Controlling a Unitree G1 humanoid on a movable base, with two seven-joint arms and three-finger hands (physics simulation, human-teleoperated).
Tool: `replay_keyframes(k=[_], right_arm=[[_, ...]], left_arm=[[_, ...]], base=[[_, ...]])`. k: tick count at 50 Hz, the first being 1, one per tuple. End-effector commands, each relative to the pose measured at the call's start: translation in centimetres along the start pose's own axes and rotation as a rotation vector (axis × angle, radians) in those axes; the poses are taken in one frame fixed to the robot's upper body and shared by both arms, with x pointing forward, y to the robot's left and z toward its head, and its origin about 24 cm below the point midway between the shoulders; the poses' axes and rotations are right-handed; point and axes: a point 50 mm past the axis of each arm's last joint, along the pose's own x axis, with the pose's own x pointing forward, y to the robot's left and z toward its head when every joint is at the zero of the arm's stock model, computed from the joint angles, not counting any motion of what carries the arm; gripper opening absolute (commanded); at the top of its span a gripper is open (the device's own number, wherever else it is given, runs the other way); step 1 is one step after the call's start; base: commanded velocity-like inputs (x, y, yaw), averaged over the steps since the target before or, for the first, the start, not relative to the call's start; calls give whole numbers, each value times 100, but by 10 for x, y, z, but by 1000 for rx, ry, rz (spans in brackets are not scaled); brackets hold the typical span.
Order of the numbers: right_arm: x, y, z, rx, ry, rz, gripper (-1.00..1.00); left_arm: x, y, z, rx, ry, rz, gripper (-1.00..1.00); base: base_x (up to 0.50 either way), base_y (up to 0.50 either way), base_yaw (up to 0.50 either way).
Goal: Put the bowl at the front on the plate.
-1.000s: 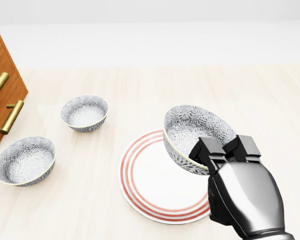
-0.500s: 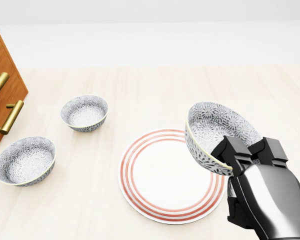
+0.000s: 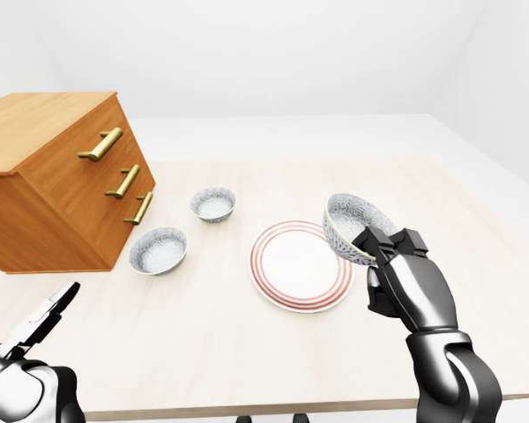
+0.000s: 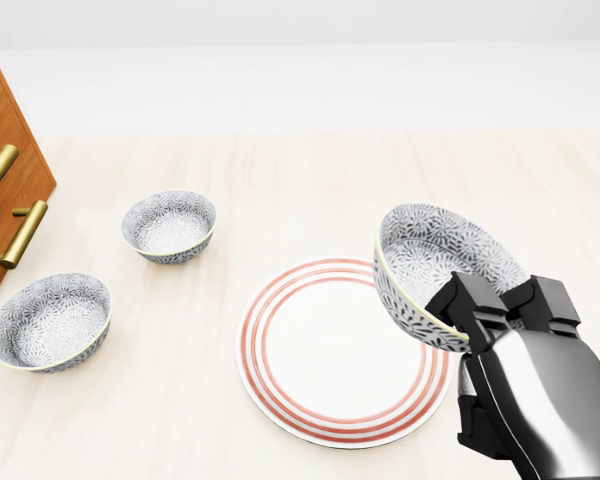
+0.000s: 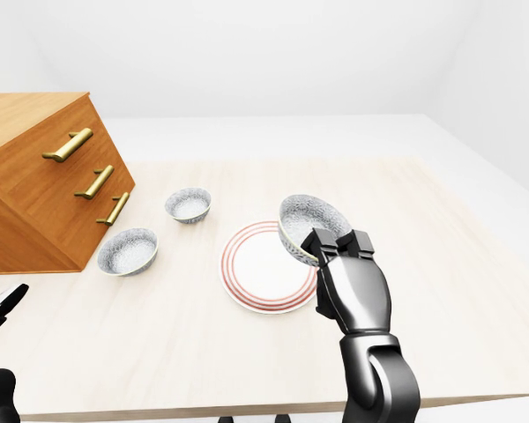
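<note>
A grey patterned bowl (image 4: pixel 435 265) hangs tilted above the right rim of the white plate with red rings (image 4: pixel 330 355). My right hand (image 4: pixel 505 310) is shut on the bowl's near rim and holds it clear of the plate. In the left-eye view the same bowl (image 3: pixel 353 225) sits in the air over the plate's right edge (image 3: pixel 300 264). My left hand (image 3: pixel 48 313) shows at the bottom left of the left-eye view, fingers straight and open, holding nothing.
Two more patterned bowls rest on the pale wooden table (image 4: pixel 280 180): one (image 4: pixel 168 226) at upper left, one (image 4: pixel 50 321) at far left. A wooden drawer chest with brass handles (image 3: pixel 57 176) stands at the table's left side.
My right hand carried the bowl rightward from over the plate's upper right part to its right rim a second ago. In the last half second it barely moved.
</note>
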Motion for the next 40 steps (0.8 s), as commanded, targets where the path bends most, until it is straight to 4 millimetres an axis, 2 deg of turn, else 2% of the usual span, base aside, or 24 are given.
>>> replay_keyframes(k=[1, 6, 13, 20, 33, 40], right_arm=[[0, -3, -1, -60, 25, -26, -100], [1, -4, 0, -38, 10, -52, -100], [20, 7, 14, -247, 9, 29, -100], [36, 11, 18, -352, 35, 66, -100], [52, 14, 24, -386, 27, 64, -100], [61, 23, 32, -418, 2, 73, -100]], left_arm=[[0, 0, 0, 0, 0, 0, 100], [0, 0, 0, 1, 0, 0, 100], [0, 0, -1, 3, 2, 0, 100], [0, 0, 2, -4, -9, -2, 100], [0, 2, 8, -19, -30, -2, 100], [0, 2, 8, -20, -29, -2, 100]], base=[[0, 0, 0], [0, 0, 0], [0, 0, 0], [0, 0, 0], [0, 0, 0], [0, 0, 0]])
